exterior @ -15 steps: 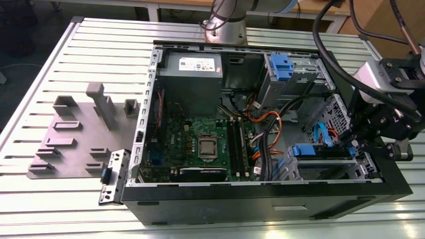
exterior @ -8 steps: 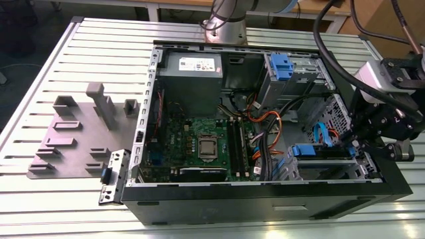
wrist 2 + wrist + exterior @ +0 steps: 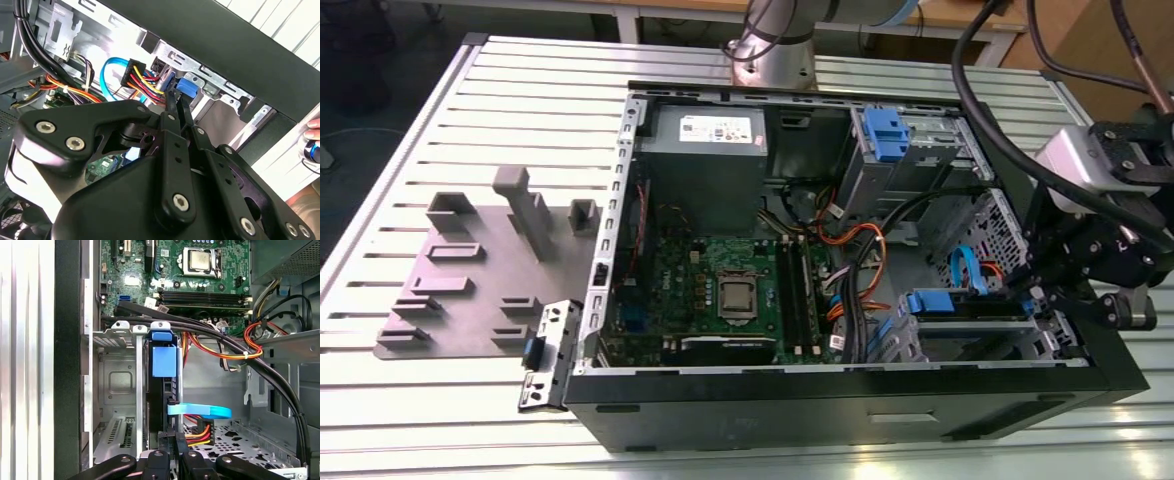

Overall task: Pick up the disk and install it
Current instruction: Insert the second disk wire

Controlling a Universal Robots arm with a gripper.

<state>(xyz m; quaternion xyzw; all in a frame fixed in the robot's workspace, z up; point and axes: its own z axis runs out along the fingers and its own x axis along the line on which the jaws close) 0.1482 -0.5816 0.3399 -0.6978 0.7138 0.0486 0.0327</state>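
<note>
The disk [image 3: 161, 390] stands on edge in the metal drive cage [image 3: 122, 385] at the case's front corner, its blue carrier tab [image 3: 164, 360] facing the motherboard. In the exterior view the disk [image 3: 941, 302] sits low on the exterior view's right side of the open case. My gripper [image 3: 172, 437] reaches in from that side. Its two fingers [image 3: 170, 107] lie close together, shut, with their tips at the disk's rear end beside the blue rail [image 3: 192, 87]. I cannot tell whether the tips touch it.
A light-blue data cable [image 3: 200, 411] and red-yellow-black power wires [image 3: 197, 432] hang right by the fingers. Thick black cables [image 3: 240, 352] cross above the cage. A second blue carrier [image 3: 887, 135] sits in the upper bay, near the grey power supply [image 3: 707, 130]. A person's fingers [image 3: 312, 131] rest outside the case.
</note>
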